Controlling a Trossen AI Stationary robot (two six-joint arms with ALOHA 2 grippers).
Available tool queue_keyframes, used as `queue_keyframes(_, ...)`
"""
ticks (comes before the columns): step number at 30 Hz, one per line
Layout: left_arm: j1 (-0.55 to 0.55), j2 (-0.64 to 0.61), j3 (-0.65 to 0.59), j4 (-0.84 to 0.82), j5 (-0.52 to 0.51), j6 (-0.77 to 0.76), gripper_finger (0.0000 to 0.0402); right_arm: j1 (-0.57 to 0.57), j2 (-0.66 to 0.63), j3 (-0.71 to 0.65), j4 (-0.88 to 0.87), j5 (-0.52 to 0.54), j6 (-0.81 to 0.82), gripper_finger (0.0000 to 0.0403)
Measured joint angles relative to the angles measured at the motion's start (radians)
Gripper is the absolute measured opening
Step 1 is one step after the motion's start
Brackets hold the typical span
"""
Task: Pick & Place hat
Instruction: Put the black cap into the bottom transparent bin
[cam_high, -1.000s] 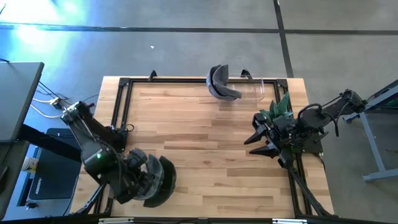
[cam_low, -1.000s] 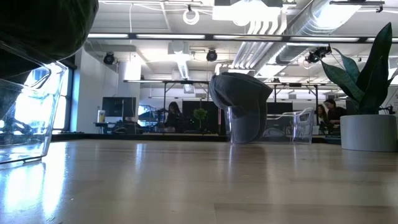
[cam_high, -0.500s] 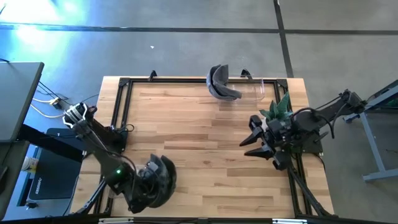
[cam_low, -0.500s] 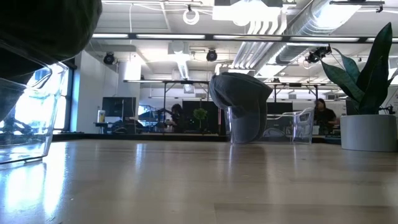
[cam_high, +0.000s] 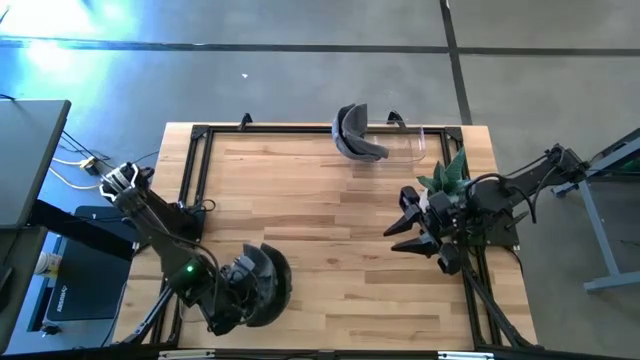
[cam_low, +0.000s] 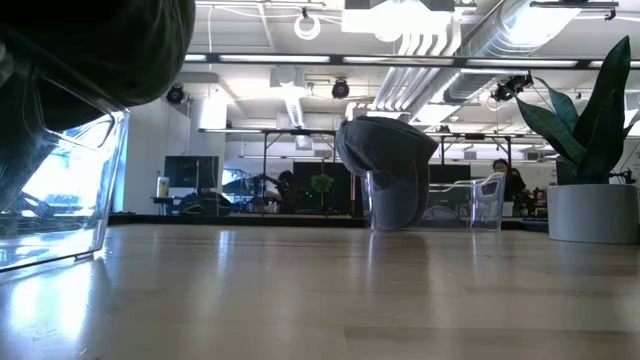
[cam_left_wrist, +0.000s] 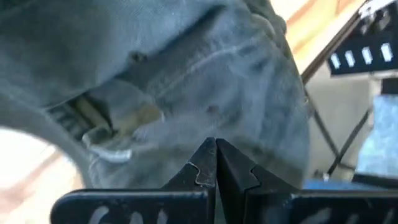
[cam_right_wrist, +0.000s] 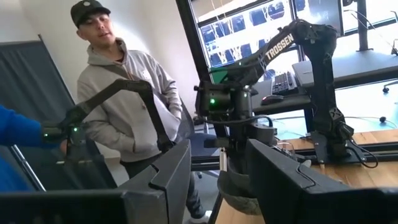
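High view shows our left gripper (cam_high: 243, 295) low over the near left corner of the table (cam_high: 330, 220), pressed into a grey hat (cam_high: 262, 285) that sits on a clear stand (cam_low: 60, 190). Left wrist view has our two fingertips (cam_left_wrist: 214, 163) meeting, closed together with hat fabric crowding just past them; whether cloth is actually pinched between them we cannot tell. We judge the grip is meant to catch the crown so the hat lifts off cleanly. A second hat (cam_high: 352, 132) rests on another clear stand (cam_high: 412, 145) at the far edge, likely where hats are kept. Our right gripper (cam_high: 412, 228) waits near the potted plant (cam_high: 448, 172), fingers spread apart, holding nothing. A person (cam_right_wrist: 134, 93) stands beyond.
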Motion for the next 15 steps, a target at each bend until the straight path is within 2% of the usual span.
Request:
queue_keyframes(4,-0.006,-0.002,0.044,-0.120,0.100,-0.010,0.0003,0.000,0.000,0.000,-0.001,0.000,-0.004,0.0151)
queue_keyframes(11,-0.004,0.062,0.026,0.023,0.046,0.074,0.0003,0.000,0.000,0.000,-0.001,0.000,-0.006,0.0150)
queue_keyframes(15,-0.005,0.087,0.025,0.065,0.088,0.117,0.0003,0.000,0.000,0.000,-0.007,0.000,-0.006,0.0150)
